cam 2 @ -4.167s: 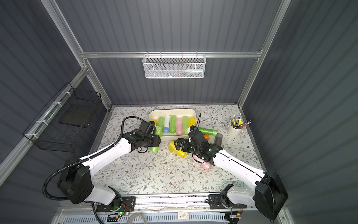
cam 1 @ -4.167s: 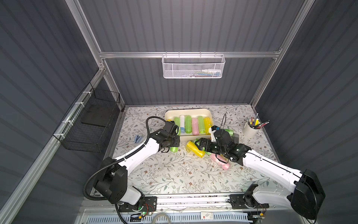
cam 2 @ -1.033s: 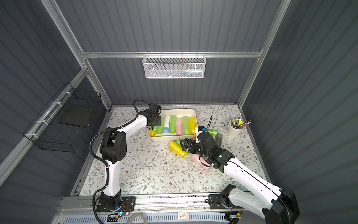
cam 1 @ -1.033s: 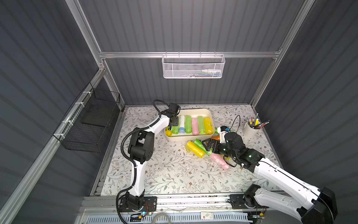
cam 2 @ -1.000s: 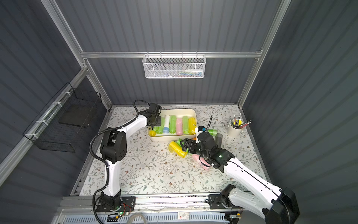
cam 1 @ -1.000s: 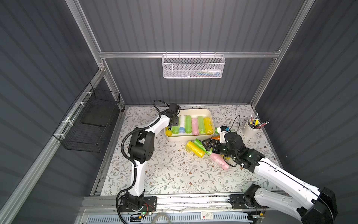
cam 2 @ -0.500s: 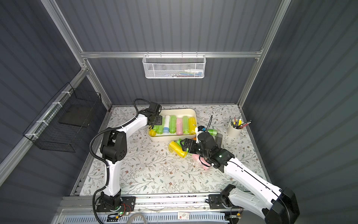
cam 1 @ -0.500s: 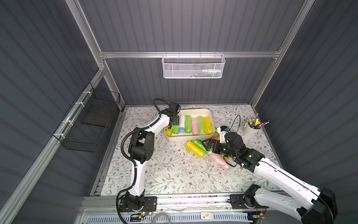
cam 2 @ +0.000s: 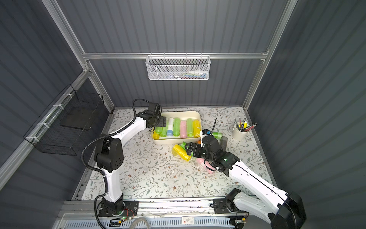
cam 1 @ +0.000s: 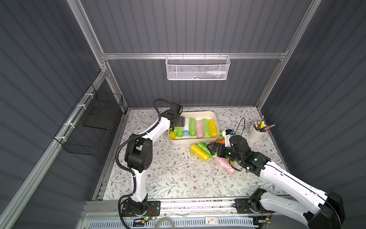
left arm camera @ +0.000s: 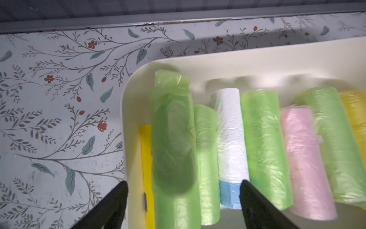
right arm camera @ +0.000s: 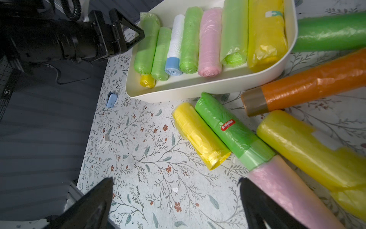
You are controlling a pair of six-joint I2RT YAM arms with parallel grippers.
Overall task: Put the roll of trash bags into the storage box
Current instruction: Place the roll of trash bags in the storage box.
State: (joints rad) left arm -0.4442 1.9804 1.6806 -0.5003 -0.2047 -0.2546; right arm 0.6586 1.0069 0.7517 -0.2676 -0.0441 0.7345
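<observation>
In both top views the left hand (cam 1: 179, 124) reaches over one short end of the cream storage box (cam 1: 198, 112). A light green roll (cam 1: 175, 130) lies inside the box right under its fingers, first in a row of rolls that fills the tub away from the hand. The right hand (cam 1: 211, 149) hovers well above the floral desk (cam 1: 168, 174), well apart from the left hand, with the long wall of the box just ahead of it. A yellow roll (cam 1: 199, 152) and a dark green roll (cam 1: 206, 147) lie on the desk by its fingertips, and a pink roll (cam 1: 224, 164) shows from under its wrist. In the left wrist view the left hand (left arm camera: 183, 183) is spread wide, with one finger over the end wall of the storage box (left arm camera: 217, 65) and the other above the blue end of a white roll (left arm camera: 229, 128). The light green roll (left arm camera: 172, 138) lies loose between the fingers and touches neither. It rests on a short yellow roll (left arm camera: 146, 158) and leans against a second green one. In the right wrist view the right hand (right arm camera: 175, 180) is also spread wide, with only bare desk between its fingers. The pink roll (right arm camera: 287, 194) lies just beside one finger. The yellow roll (right arm camera: 200, 136) and the dark green roll (right arm camera: 231, 130) lie side by side, touching, a little ahead of the hand. The storage box (right arm camera: 198, 87) sits beyond them.
</observation>
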